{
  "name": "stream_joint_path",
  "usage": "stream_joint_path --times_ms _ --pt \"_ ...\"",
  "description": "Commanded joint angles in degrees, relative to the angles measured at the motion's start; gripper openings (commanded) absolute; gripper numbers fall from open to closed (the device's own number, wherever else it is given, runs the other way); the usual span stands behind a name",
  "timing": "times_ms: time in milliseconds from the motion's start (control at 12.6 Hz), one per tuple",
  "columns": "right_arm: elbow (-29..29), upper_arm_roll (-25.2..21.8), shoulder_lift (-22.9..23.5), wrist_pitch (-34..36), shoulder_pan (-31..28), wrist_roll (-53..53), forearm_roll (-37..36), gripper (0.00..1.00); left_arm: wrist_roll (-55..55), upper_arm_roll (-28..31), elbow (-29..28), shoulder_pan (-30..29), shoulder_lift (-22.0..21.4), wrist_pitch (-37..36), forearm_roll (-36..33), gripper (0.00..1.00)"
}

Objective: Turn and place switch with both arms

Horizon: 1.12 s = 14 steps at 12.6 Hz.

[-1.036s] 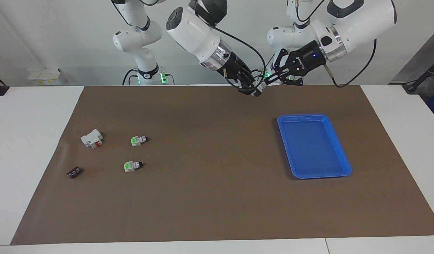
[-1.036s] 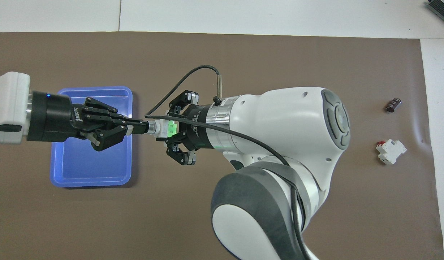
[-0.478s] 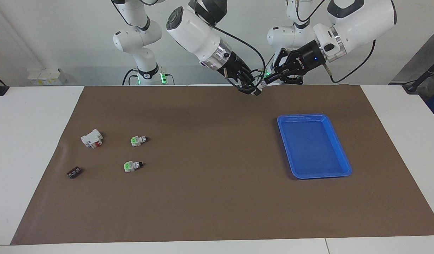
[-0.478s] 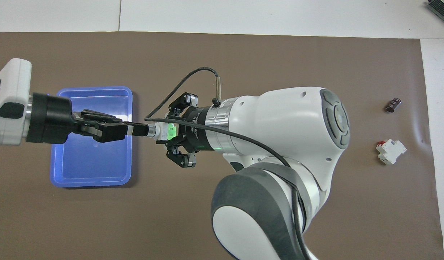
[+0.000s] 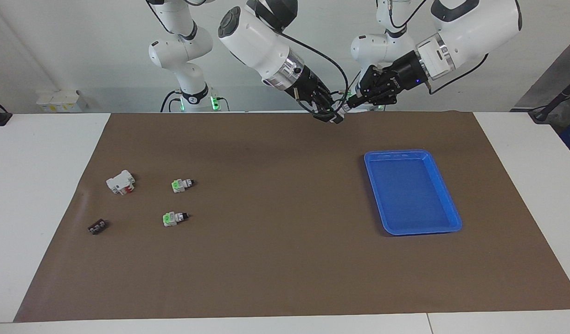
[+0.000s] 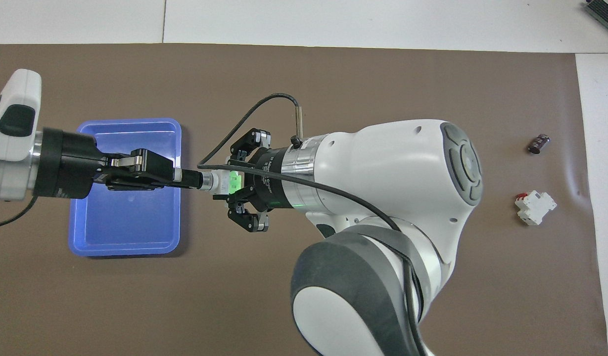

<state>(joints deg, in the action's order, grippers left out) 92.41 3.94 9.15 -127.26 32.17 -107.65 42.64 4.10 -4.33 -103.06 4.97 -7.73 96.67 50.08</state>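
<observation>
Item, switch (image 6: 228,181): you have it aloft at frame centre in the overhead view, right gripper (image 6: 233,182) clamped on its body, left gripper (image 6: 192,178) pinching its black knob (turning apparently under way); placing in blue tray (image 6: 172,237) remains.

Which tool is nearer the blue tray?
Left. The left tool hangs over the blue tray edge; the right tool is raised over bare mat beside it.
</observation>
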Motion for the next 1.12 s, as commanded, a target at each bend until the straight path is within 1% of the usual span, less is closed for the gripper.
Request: stream_joint_path --times_ms 0,239,558,797,1036 --pt "-0.4 0.3 0.8 -1.6 -0.2 -0.5 0.5 0.0 7.0 -0.7 -0.1 0.4 -2.0 -3.9 0.7 0.0" --pt "-0.4 0.3 0.8 -1.6 -0.3 -0.5 0.5 0.0 16.6 -1.1 0.4 0.5 -2.0 -3.9 0.7 0.0" --pt "-0.4 0.3 0.8 -1.6 -0.3 -0.5 0.5 0.0 24.6 -1.5 0.8 0.4 -2.0 -3.9 0.7 0.0" --pt "-0.3 0.3 0.7 -1.5 -0.2 -0.5 0.5 0.0 37.0 -1.6 1.6 0.4 -2.0 -3.2 0.7 0.0" --pt "-0.2 0.3 0.6 -1.3 -0.3 -0.5 0.6 0.0 44.8 -1.6 1.6 0.4 -2.0 -2.8 0.9 0.0"
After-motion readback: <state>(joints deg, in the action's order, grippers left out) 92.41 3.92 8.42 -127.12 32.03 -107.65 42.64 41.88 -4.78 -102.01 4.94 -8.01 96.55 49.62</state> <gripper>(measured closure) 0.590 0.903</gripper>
